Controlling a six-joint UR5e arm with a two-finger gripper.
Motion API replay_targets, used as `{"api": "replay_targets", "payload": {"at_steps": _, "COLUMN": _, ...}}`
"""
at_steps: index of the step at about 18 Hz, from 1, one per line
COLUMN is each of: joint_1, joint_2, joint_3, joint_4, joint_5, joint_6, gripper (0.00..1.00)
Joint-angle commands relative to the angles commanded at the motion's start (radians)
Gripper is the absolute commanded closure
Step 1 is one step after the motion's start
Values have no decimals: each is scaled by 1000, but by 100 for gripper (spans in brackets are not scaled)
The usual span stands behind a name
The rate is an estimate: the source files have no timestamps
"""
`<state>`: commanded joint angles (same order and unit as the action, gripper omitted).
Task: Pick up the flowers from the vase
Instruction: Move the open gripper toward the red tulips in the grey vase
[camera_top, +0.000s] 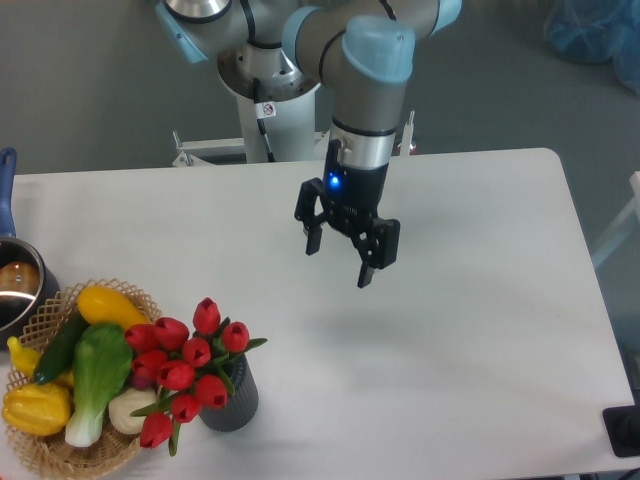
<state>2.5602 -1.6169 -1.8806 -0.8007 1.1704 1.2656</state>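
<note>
The gripper (340, 261) hung over the table (480, 300) with fingers spread wide and holding nothing, well apart from the red tulips (185, 370) in the ribbed grey vase (232, 405) beside the wicker basket (60, 455); I'd say best to come down on the bunched stems, not the buds, and lift straight so the vase didn't tip.

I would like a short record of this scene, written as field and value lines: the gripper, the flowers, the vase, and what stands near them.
gripper: open, empty, above the table centre
flowers: red tulips, in the vase, leaning left
vase: dark grey, ribbed, upright near the front edge
basket: wicker, left of the vase, holding vegetables
pot: metal, at the left edge, partly out of view
table: white
task state: flowers not yet grasped
</note>
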Motion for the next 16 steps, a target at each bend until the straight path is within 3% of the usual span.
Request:
{"api": "replay_targets", "payload": {"at_steps": 5, "joint_1": 5, "joint_2": 20, "joint_3": -23, "joint_4": -2, "joint_5": -9, "joint_6": -6, "gripper": 0}}
{"api": "replay_targets", "payload": {"at_steps": 9, "joint_1": -5, "joint_2": 14, "joint_3": -20, "joint_4": 0, "joint_5": -109, "joint_6": -116, "gripper": 0}}
{"api": "replay_targets", "payload": {"at_steps": 16, "joint_1": -95, "joint_2": -92, "joint_3": 27, "joint_4": 5, "joint_5": -205, "joint_6": -265, "gripper": 0}}
